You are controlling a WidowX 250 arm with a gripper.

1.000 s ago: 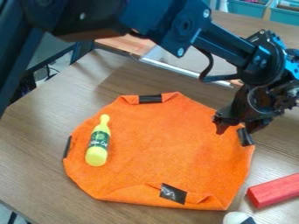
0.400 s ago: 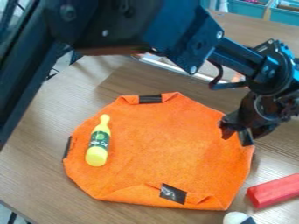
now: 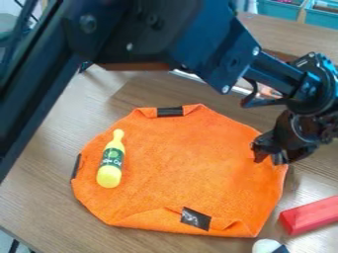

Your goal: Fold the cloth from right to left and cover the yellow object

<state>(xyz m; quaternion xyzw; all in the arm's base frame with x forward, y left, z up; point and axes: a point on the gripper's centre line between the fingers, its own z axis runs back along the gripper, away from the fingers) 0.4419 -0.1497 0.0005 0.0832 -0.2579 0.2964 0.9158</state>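
The black gripper [image 3: 272, 159] is low at the right edge of the orange cloth [image 3: 185, 168], over the spot of its right-hand black tape. It is open and does not hold the cloth. The cloth lies spread on the table, its upper and lower borders turned in at the black tape patches. On its left part lies the yellow bottle [image 3: 110, 163] with a green label, uncovered, its narrow tip toward the top of the view.
A red block [image 3: 310, 215] lies on the wooden table [image 3: 39, 183] at the lower right, with a white, rounded object [image 3: 265, 246] by the bottom edge. Teal bins [image 3: 280, 9] stand beyond the table at the top right.
The gripper has moved down and slightly right, onto the cloth's right edge, where it now hides the tape. The upper arm has swung lower and to the right. Cloth and bottle look unmoved.
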